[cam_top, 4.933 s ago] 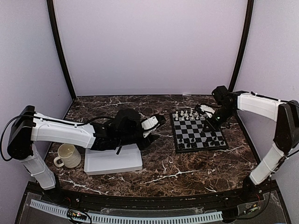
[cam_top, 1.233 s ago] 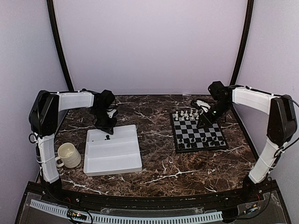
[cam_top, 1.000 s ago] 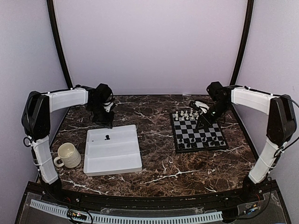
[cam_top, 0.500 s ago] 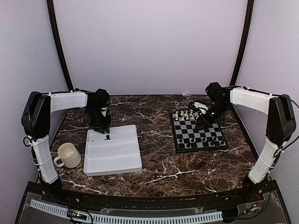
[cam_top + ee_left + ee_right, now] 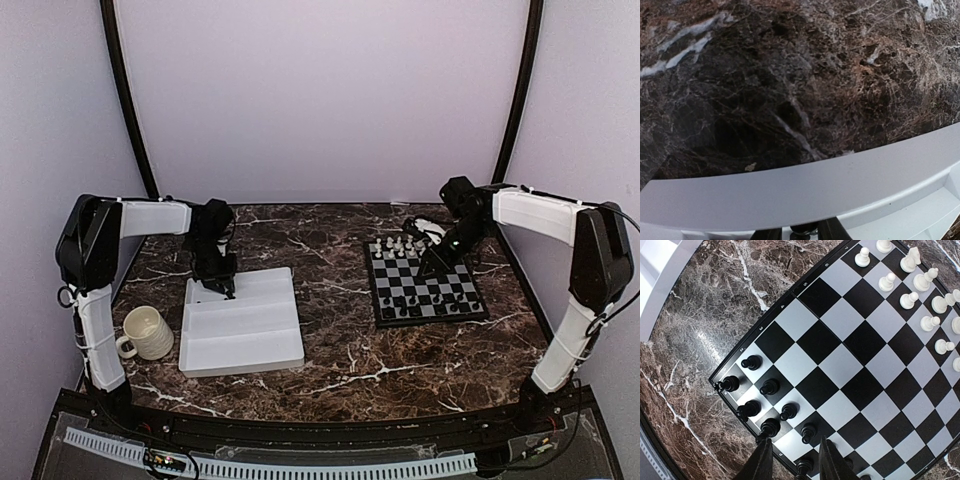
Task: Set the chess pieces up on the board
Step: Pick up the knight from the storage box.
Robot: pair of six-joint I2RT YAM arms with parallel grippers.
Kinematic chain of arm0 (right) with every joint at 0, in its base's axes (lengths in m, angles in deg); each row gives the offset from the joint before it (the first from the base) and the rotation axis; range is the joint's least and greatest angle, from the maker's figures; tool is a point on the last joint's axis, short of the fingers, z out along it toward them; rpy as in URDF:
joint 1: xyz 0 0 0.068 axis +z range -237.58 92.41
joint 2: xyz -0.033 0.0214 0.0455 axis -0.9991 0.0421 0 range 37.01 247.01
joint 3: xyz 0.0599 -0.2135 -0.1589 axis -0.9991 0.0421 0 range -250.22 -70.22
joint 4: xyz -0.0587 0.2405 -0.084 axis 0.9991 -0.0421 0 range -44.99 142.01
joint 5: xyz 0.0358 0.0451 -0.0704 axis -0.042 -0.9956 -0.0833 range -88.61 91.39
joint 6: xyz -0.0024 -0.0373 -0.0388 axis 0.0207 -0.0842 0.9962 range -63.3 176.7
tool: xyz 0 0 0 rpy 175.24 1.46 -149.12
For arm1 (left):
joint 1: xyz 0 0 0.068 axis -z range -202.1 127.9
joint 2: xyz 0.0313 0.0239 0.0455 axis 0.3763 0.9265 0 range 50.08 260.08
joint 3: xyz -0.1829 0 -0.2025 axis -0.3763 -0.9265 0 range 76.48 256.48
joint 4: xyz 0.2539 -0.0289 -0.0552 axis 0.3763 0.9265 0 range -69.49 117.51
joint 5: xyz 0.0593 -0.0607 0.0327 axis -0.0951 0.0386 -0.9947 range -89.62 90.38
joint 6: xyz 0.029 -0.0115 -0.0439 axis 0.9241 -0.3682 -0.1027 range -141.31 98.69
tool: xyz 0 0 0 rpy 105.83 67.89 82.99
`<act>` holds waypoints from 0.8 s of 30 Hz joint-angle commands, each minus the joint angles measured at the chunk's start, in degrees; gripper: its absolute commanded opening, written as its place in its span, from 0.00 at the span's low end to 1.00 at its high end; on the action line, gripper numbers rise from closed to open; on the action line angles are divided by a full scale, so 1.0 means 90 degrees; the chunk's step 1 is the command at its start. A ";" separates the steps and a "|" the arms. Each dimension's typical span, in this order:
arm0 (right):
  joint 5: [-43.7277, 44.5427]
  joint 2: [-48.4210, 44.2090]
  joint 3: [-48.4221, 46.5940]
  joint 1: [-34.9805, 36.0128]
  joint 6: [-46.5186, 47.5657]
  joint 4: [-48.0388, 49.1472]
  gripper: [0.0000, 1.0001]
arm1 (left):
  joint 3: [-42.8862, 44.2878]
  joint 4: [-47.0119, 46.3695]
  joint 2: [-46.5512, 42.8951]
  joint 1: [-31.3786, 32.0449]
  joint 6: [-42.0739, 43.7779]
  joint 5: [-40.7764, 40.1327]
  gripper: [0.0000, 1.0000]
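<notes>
At the left of the top view, the left end effector [image 5: 221, 287] dips into the far compartment of the white tray [image 5: 245, 345]. Its wrist view shows the fingertips on either side of one black chess piece [image 5: 802, 230], but whether they pinch it cannot be told. At the right, the right end effector [image 5: 437, 262] hovers over the board [image 5: 425, 285] with its fingers apart. White chessmen [image 5: 403, 243] line the board's upper edge and black chessmen [image 5: 420, 305] its lower edge. A mug [image 5: 147, 333] stands on the worktop [image 5: 340, 250] left of the tray.
</notes>
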 commanded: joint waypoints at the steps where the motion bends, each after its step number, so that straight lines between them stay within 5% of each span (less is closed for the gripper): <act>1: -0.0035 0.0091 -0.0012 0.0041 0.0018 0.0058 0.33 | -0.0027 0.0010 0.0067 0.0008 -0.0096 0.0191 0.26; 24: -0.0111 0.0223 -0.0173 0.0135 0.0027 0.0058 0.33 | 0.0367 0.0617 -0.0231 0.0003 0.0108 -0.0171 0.13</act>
